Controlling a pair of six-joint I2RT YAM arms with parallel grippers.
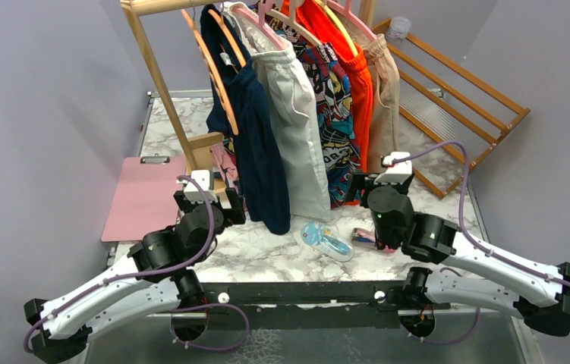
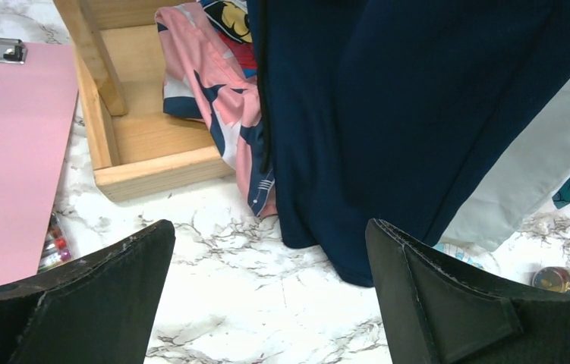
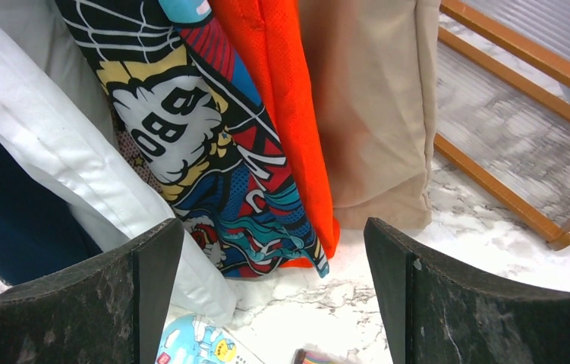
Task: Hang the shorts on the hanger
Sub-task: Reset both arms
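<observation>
Navy shorts [image 1: 255, 144] draped on wooden hanger [image 1: 215, 80], leftmost on wooden rack [image 1: 154, 57].
Hem low near marble tabletop [image 1: 266, 256], just beside white shorts [image 1: 297, 114]. Released and spread wide, grasping nothing: left gripper [image 2: 269, 236] and right gripper [image 3: 274, 227], both low before the hanging garments.

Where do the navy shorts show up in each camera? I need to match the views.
Top external: navy shorts hang left of centre.
Left wrist: they fill the upper middle and right.
Right wrist: only a dark strip at the left edge.
Shared landmark: the white shorts hanging beside them, in all three views.
</observation>
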